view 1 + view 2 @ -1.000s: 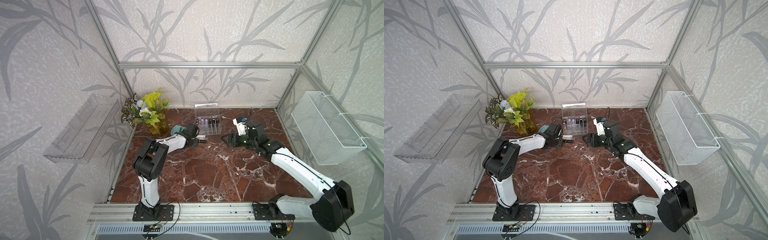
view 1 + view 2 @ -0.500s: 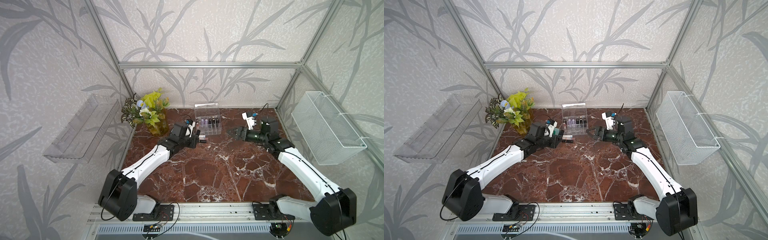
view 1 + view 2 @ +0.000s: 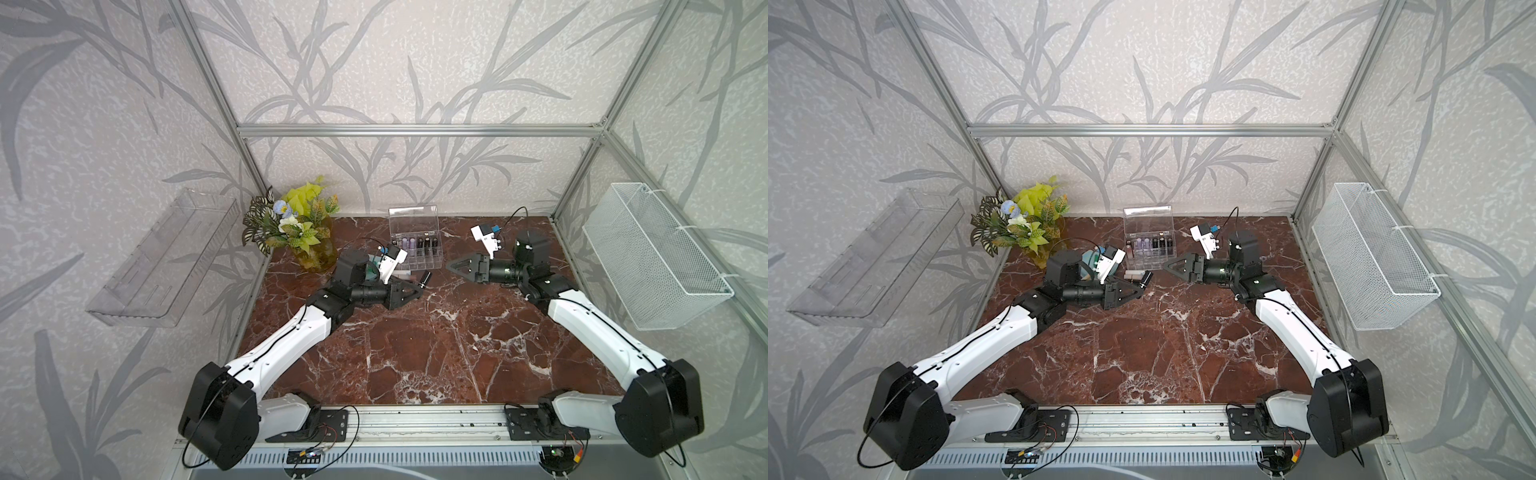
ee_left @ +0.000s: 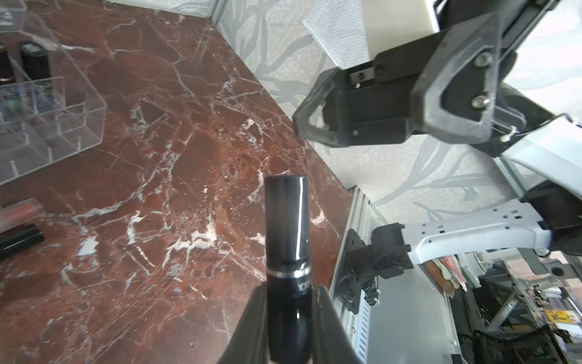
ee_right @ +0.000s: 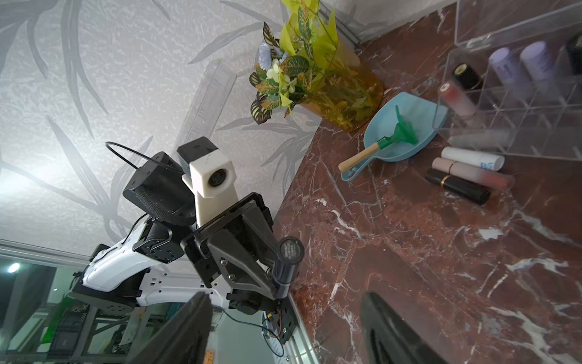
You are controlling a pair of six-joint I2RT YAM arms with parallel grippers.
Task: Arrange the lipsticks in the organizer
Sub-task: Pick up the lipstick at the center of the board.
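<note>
My left gripper (image 3: 417, 289) is shut on a black lipstick (image 4: 286, 239), held above the marble with its cap end sticking out toward my right gripper (image 3: 451, 266). That right gripper is open and empty (image 5: 283, 327), facing the held lipstick (image 5: 288, 261) a short way off. The organizer (image 3: 415, 249) stands at the back with its lid up; lilac (image 5: 504, 66) and dark tubes fill its back row. A white (image 5: 472, 157), a beige (image 5: 469, 173) and a black lipstick (image 5: 456, 186) lie on the table in front of it.
A blue scoop (image 5: 406, 126) holding a green rake lies left of the organizer, next to a plant in an amber vase (image 3: 307, 237). A clear tray (image 3: 162, 266) hangs on the left wall and a white wire basket (image 3: 652, 253) on the right wall.
The left arm has lifted, and its gripper has come away from the loose tubes with the black lipstick, toward the right gripper. The right wrist has risen and levelled.
</note>
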